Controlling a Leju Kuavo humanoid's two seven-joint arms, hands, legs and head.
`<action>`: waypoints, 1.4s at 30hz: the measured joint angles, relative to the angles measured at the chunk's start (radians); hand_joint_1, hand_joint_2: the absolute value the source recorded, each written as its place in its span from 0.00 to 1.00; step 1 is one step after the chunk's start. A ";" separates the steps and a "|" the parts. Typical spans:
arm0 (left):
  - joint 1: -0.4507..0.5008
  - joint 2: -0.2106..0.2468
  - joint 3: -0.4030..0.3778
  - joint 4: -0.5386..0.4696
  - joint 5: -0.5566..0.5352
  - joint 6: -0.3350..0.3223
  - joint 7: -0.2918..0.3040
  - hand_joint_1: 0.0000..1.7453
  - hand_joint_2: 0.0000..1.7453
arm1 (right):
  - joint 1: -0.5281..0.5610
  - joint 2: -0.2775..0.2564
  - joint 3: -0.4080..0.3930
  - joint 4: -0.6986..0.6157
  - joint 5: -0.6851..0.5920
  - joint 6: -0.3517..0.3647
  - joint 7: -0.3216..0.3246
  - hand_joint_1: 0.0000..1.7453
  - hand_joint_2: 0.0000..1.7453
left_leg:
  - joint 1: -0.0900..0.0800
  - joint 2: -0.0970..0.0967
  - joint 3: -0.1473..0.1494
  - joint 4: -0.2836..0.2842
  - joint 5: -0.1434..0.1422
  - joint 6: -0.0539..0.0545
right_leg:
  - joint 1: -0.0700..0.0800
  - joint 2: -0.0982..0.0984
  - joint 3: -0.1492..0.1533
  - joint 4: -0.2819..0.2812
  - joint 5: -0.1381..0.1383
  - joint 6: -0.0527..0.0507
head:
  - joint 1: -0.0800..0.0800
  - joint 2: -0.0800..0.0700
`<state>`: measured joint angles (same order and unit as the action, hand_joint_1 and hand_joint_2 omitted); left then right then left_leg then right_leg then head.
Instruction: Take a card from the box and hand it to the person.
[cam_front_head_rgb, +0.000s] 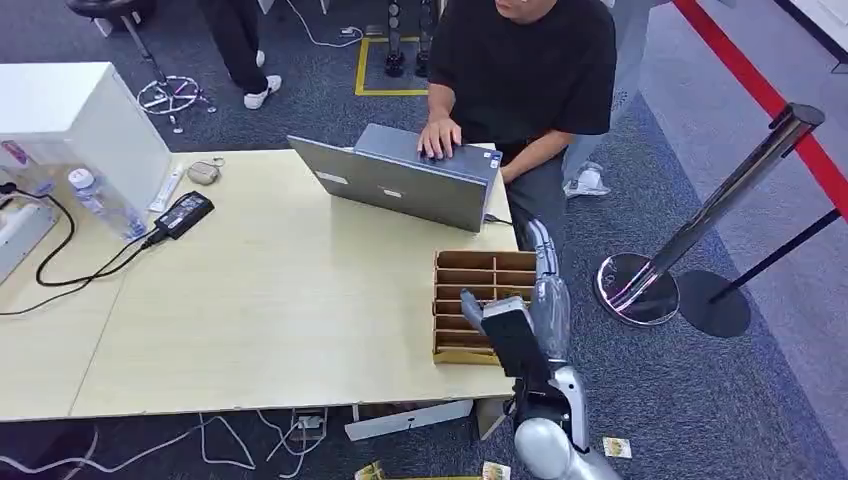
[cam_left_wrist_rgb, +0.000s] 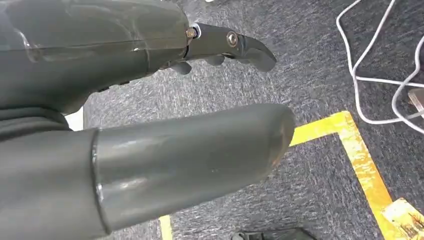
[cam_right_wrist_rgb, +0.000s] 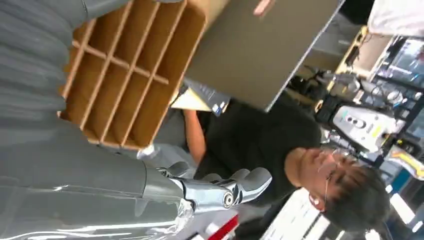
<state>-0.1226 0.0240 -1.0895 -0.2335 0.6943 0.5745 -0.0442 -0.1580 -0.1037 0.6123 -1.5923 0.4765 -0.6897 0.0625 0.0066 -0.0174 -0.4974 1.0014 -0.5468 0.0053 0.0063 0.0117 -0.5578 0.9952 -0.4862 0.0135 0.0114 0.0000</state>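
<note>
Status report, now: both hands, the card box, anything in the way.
Right hand over the box, nothing visibly held. Left hand hanging over carpet, holding nothing. No card visible in the compartments. Person's laptop just beyond the box.

We see a pale wooden table filling the left and centre of the head view, standing on dark grey-blue carpet. A red barrier belt stretches above the floor at upper right, beside a chrome stanchion. Yellow floor tape marks a box at top centre. A white cabinet sits upper left.
</note>
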 joint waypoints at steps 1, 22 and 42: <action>0.000 0.000 0.000 0.000 0.002 0.000 0.000 0.00 0.00 | 0.011 0.007 0.003 -0.008 0.012 0.000 -0.005 0.00 1.00 | 0.000 0.000 0.000 0.000 0.000 0.000 | 0.000 0.000 0.000 0.000 0.000 0.000 | 0.000 0.000; 0.000 -0.007 0.031 0.000 0.032 0.009 0.003 0.00 0.00 | 0.129 0.042 0.032 -0.013 -0.085 0.000 -0.026 0.00 1.00 | 0.000 0.000 0.000 0.000 0.000 0.000 | 0.000 0.000 0.000 0.000 0.000 0.000 | 0.000 0.000; 0.001 -0.011 0.042 0.000 0.036 0.017 0.002 0.00 0.00 | 0.148 0.058 0.031 0.010 -0.069 0.000 -0.069 0.00 1.00 | 0.000 0.001 0.000 0.000 0.000 0.000 | 0.000 0.000 0.000 0.000 0.000 0.000 | 0.000 0.000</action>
<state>-0.1219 0.0134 -1.0479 -0.2335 0.7301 0.5913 -0.0423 -0.0099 -0.0454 0.6432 -1.5824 0.4070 -0.6901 -0.0061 0.0067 -0.0165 -0.4973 1.0014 -0.5469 0.0053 0.0064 0.0121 -0.5577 0.9951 -0.4862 0.0134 0.0114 0.0000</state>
